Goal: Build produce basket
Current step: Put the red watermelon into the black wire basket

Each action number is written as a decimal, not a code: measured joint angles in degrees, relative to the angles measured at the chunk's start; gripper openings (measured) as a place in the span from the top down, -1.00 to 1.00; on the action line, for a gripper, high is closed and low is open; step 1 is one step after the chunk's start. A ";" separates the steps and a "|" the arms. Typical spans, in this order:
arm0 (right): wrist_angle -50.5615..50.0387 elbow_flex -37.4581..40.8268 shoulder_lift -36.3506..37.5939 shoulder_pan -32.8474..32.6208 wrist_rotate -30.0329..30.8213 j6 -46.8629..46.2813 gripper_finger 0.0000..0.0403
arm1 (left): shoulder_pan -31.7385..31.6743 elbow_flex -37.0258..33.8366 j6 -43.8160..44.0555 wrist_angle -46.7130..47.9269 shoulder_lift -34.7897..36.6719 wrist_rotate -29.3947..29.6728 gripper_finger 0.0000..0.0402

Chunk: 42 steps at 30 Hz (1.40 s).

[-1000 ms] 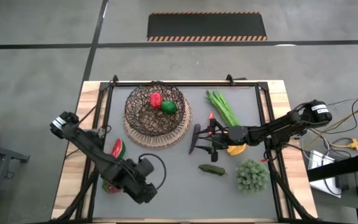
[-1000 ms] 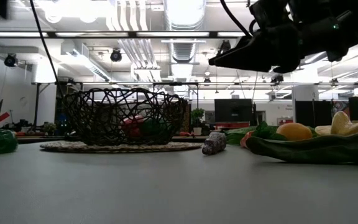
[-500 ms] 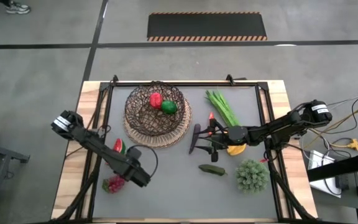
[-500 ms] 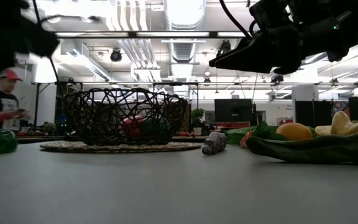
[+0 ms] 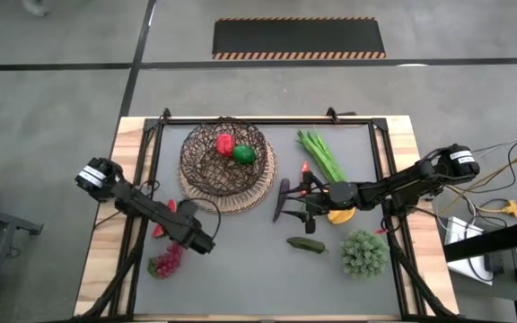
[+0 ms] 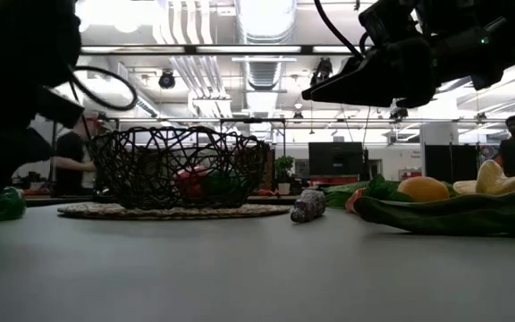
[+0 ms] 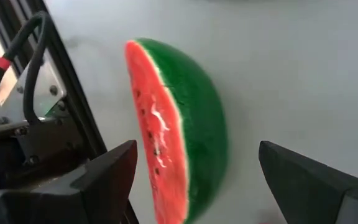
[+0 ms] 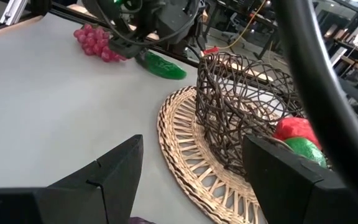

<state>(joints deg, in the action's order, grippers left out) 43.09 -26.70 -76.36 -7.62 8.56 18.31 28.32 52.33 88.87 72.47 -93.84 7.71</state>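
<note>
The watermelon slice (image 7: 185,130) lies on the grey table near the left frame, partly under my left arm in the high view (image 5: 170,206). My left gripper (image 7: 194,155) is open, with one finger on each side of the slice, touching nothing. The dark wire basket (image 5: 225,166) stands on its tan woven base at the far left and holds a red pepper (image 5: 225,144) and a green pepper (image 5: 244,154). My right gripper (image 5: 281,202) hovers open and empty to the right of the basket. Red grapes (image 5: 164,262) lie at the near left.
Green stalks (image 5: 321,154), a cucumber (image 5: 306,244), a yellow fruit (image 5: 341,215) and a bushy green piece (image 5: 363,253) lie on the right half. A small dark piece (image 6: 308,206) lies below my right gripper. The black table frame (image 7: 73,106) runs close beside the watermelon.
My left gripper has gone from the near edge toward the far edge and down onto the watermelon slice, so that its open fingers now stand on either side of it. The slice and the other produce have stayed in place.
</note>
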 joint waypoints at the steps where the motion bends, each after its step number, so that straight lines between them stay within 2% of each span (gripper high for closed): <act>1: 0.00 0.06 0.00 0.00 0.00 -0.31 -0.28 | -0.08 -0.52 0.91 -0.14 0.00 -0.02 -0.58; 5: -0.23 0.26 -0.02 0.00 0.00 -0.44 -0.28 | -0.13 -1.89 3.69 -0.60 0.00 -0.10 -0.58; 22: -1.28 0.26 -0.04 0.00 0.02 -1.22 -0.28 | -0.13 -2.22 3.82 -4.09 -1.83 0.05 -0.57; 36: -2.16 0.26 -0.04 0.00 0.04 -1.87 -0.28 | -0.13 -1.58 3.91 -4.47 -2.73 -0.45 -0.02; 42: -2.33 0.26 -0.04 0.00 0.04 -2.25 -0.28 | -0.13 -1.21 3.91 -4.53 -2.73 -0.45 0.14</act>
<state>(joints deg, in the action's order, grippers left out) 40.76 -26.44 -76.40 -7.62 8.60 16.05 28.18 51.11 92.77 67.94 -96.57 7.27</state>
